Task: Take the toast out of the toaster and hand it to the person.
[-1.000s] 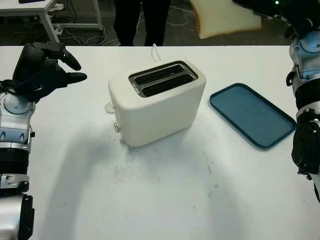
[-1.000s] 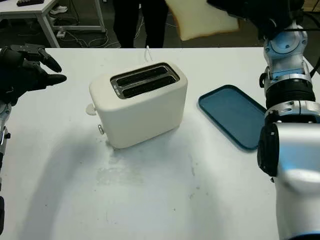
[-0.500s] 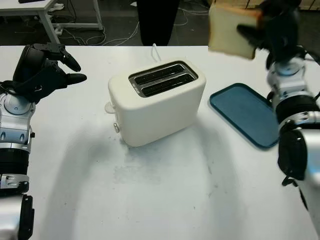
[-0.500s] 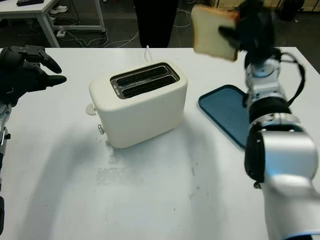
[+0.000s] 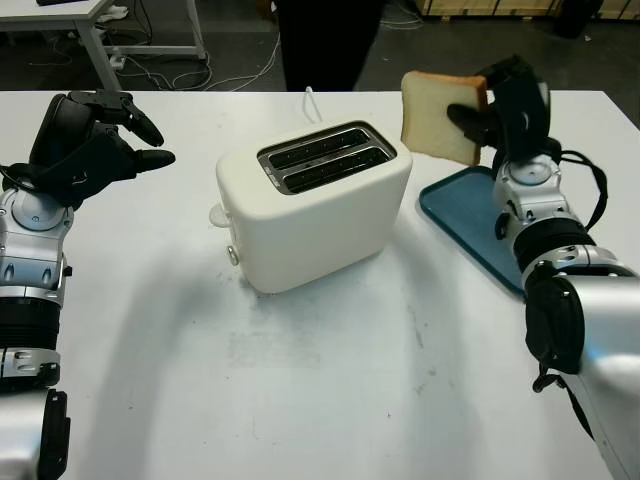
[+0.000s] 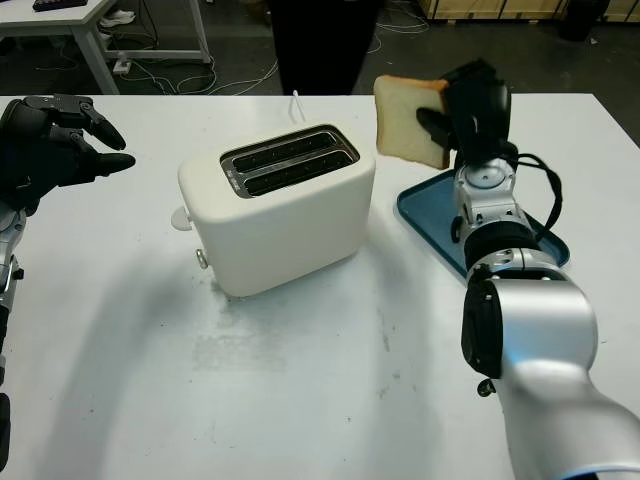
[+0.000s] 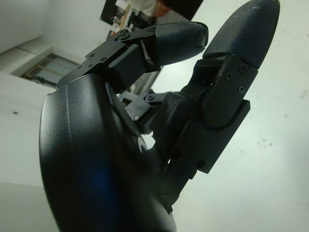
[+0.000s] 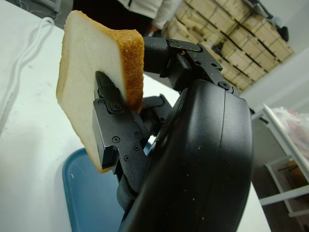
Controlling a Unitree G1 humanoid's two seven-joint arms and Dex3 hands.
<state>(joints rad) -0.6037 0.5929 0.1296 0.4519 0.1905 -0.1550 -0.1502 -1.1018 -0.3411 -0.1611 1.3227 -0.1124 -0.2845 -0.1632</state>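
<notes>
A pale slice of toast with a brown crust is held upright in the air by my right hand, above the far end of the blue tray. The fingers are shut on the slice. The cream two-slot toaster stands mid-table, both slots dark. A person in dark clothes stands behind the table's far edge. My left hand hovers empty over the table's left side.
The toaster's white cord runs off the far edge. A white desk and cables on the floor lie beyond the table at the back left. Stacked cardboard boxes stand in the background.
My right hand has come down and toward me with the toast, from high above the far edge to just over the tray. The person shifted right. My left hand stayed put.
</notes>
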